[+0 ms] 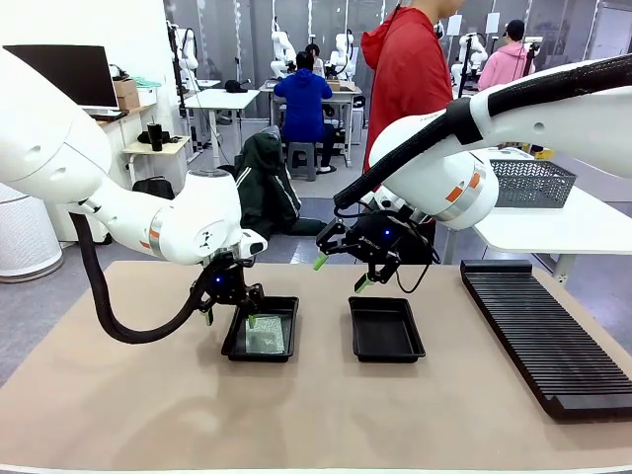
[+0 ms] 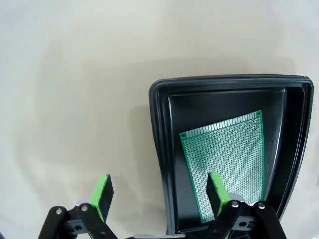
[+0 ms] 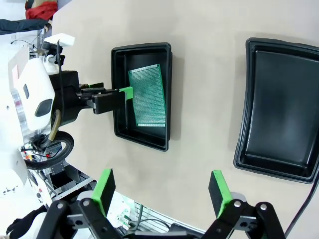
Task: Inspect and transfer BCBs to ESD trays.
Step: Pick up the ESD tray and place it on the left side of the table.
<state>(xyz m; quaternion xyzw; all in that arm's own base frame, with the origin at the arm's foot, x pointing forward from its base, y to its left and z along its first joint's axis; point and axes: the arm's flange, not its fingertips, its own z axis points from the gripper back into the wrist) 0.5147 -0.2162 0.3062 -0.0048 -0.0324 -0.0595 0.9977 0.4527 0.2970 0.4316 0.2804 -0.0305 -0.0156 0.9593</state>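
The table (image 1: 326,415) has a smooth, matt beige covering. The left ESD tray (image 1: 275,306) and the right ESD tray (image 1: 385,331) are black plastic with a faint sheen along their rims. The BCB (image 2: 224,159) is dull green and finely perforated. At three o'clock, the rack (image 1: 543,336) is matt, ribbed black plastic.

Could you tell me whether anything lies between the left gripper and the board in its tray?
Nothing visible covers the BCB; it lies bare in the ESD tray. The open left gripper hangs above, straddling the tray's side rim: one finger over the board, the other outside the tray.
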